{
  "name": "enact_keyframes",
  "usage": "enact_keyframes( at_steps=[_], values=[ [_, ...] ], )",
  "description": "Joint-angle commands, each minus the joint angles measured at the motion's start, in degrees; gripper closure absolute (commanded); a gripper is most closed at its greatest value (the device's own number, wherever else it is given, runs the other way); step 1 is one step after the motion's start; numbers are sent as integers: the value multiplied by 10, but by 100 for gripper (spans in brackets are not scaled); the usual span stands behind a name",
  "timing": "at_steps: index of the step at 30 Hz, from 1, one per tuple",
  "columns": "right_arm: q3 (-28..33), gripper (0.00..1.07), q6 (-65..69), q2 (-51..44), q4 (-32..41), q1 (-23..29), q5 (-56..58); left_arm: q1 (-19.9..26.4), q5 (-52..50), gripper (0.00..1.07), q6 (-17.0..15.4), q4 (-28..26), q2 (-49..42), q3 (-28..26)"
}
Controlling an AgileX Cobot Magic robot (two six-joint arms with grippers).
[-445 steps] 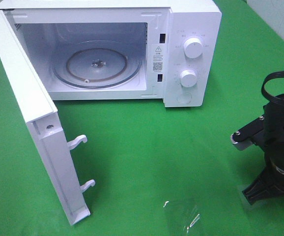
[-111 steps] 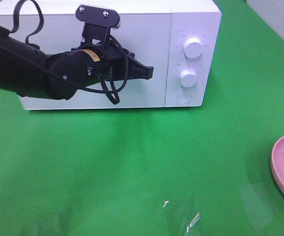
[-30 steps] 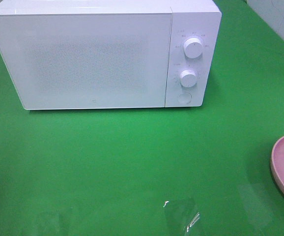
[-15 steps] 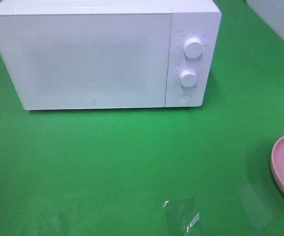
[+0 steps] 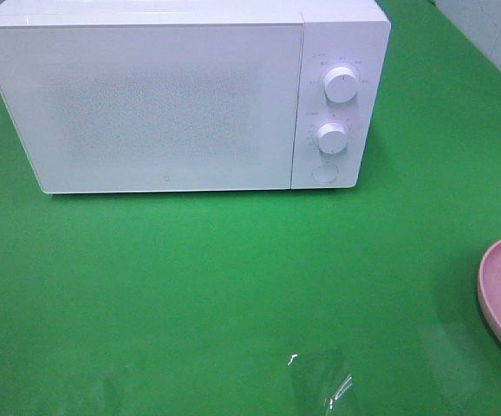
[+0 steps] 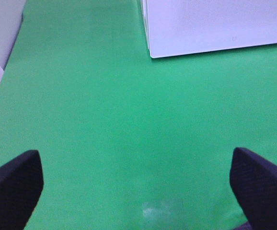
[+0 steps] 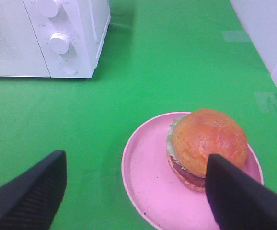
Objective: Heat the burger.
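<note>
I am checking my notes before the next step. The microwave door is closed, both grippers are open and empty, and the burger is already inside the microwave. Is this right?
One point is wrong: the burger is not inside the microwave. The right wrist view shows it on the pink plate on the green table. The door is closed, and the left gripper and right gripper are open and empty.

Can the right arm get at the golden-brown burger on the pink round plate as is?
Probably yes: the right gripper hangs open over the burger on its pink plate, with nothing between them.
</note>
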Motion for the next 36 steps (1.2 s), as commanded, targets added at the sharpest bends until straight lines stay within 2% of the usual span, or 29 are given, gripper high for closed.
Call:
enact_keyframes(
  at_steps=[1,36],
  values=[
    [1,32,-10,-16,-2,-4,-5,2,-9,9,-5,2,-45,3],
    [1,32,-10,-16,-2,-4,-5,2,-6,9,-5,2,-39,3]
  ],
)
